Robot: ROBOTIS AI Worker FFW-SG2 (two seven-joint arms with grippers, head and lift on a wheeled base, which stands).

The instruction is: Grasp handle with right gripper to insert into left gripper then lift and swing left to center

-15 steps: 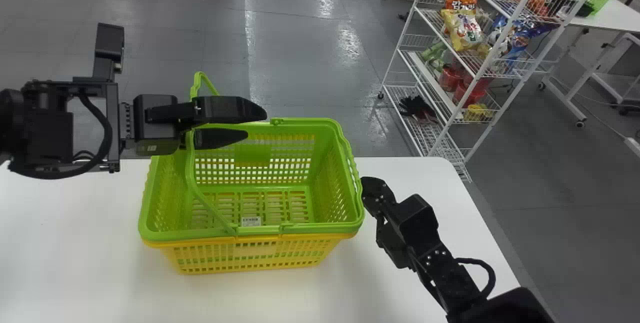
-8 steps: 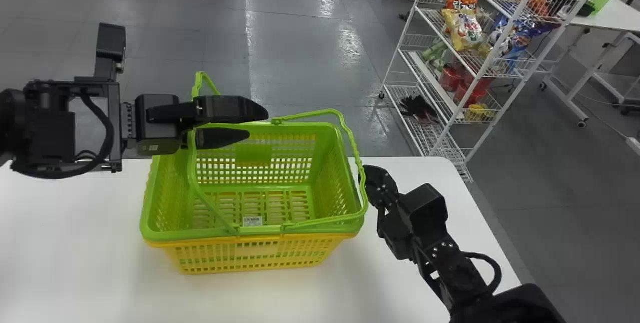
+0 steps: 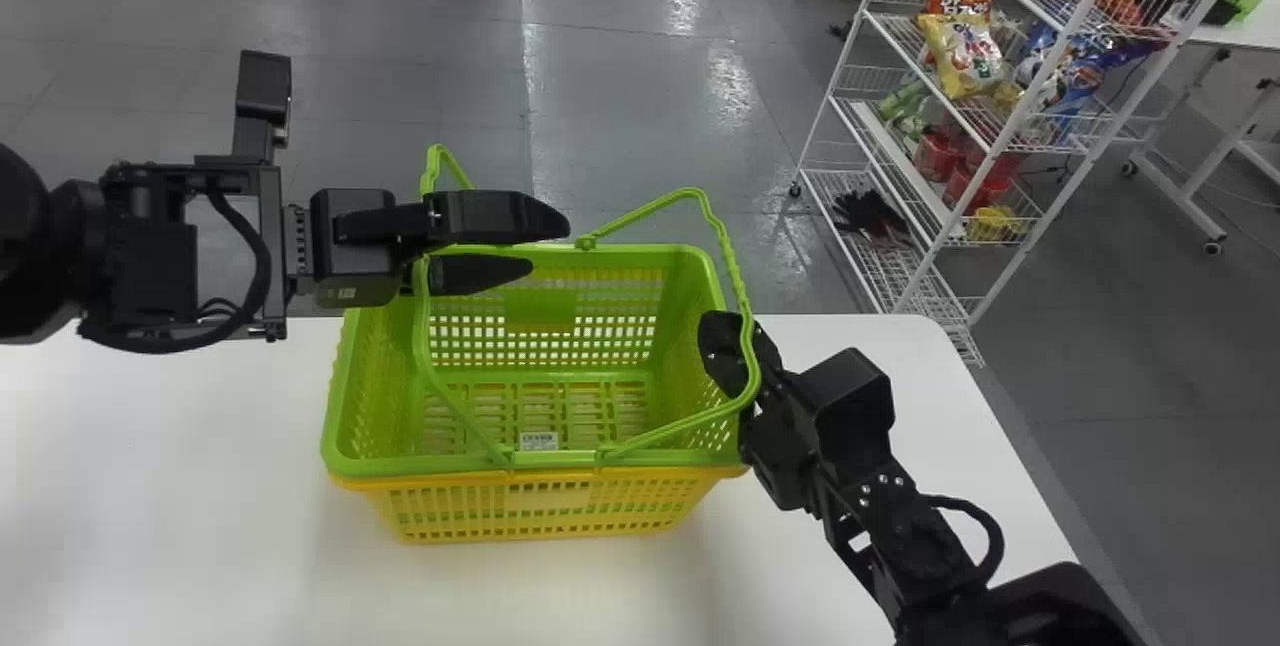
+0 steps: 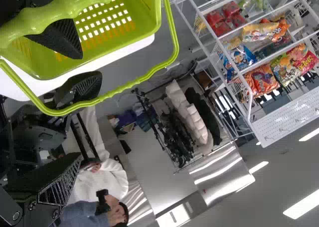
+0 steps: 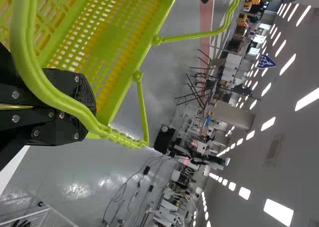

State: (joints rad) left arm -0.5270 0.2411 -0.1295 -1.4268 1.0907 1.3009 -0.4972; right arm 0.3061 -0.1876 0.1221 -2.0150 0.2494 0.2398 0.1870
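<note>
Well, we have the right handle (image 3: 728,256) raised at a slant over its end of the green basket (image 3: 680,256), lying across the fingers of the right gripper (image 3: 710,326). Those fingers look closed together, and in the right wrist view we see the handle pass in front of both, rather than held between them.

Past them, at the basket's other end, we have the fingers of the left gripper (image 3: 542,248) wide apart over the basket, tips turned toward the right gripper's side. The left handle (image 3: 470,418) stands up close to the roots of the left fingers; we cannot tell whether it runs through the gap there. In the left wrist view it crosses one of the two fingers.

The green basket sits below the left fingers and to the left of the right ones, with a small label (image 3: 538,441) inside. It is nested in a yellow basket (image 3: 540,501), and we see both on the white bench (image 3: 200,476), under the fingers.

Farther off, beyond the right fingers and to their right, we see a white wire rack (image 3: 890,146) carrying snack bags (image 3: 965,56), with dark gloves (image 3: 870,211) on a low shelf.
</note>
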